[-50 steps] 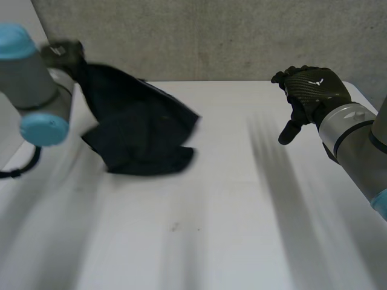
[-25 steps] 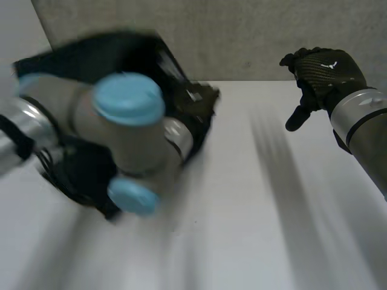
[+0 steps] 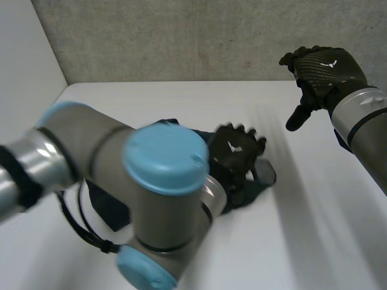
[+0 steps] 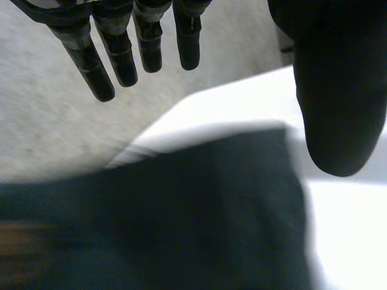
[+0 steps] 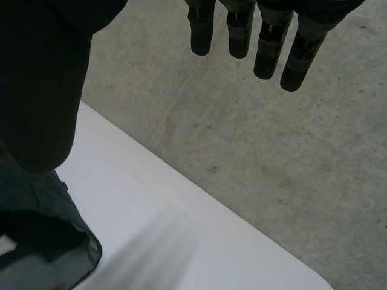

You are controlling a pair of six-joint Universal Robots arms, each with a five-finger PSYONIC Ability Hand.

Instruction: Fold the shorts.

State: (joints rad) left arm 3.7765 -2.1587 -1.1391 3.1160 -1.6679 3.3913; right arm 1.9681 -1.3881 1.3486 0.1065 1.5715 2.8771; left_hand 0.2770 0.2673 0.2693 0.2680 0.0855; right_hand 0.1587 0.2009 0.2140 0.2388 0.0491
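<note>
In the head view, one pair of dark, soft shorts point(image 3: 264, 174) lies crumpled on the smooth white table point(image 3: 314, 229), left of centre. It is largely hidden behind the left arm point(image 3: 91, 157), a thick grey tube with a round light-blue cap point(image 3: 166, 160). The black left hand point(image 3: 234, 150) hovers over the shorts at mid-frame. The right hand point(image 3: 323, 69) hangs at the upper right, well apart from the cloth, before a rough grey wall point(image 3: 181, 42).

In the left wrist view, the left hand's fingers point(image 4: 124, 51) are straight and spread from the thumb point(image 4: 338, 90), holding nothing. The shorts point(image 4: 181, 223) spread flat under the palm.

In the right wrist view, the right hand's fingers point(image 5: 269, 48) are straight, well apart from the thumb point(image 5: 36, 90), and empty. A folded hem of the shorts point(image 5: 36, 248) sits beneath the thumb.
</note>
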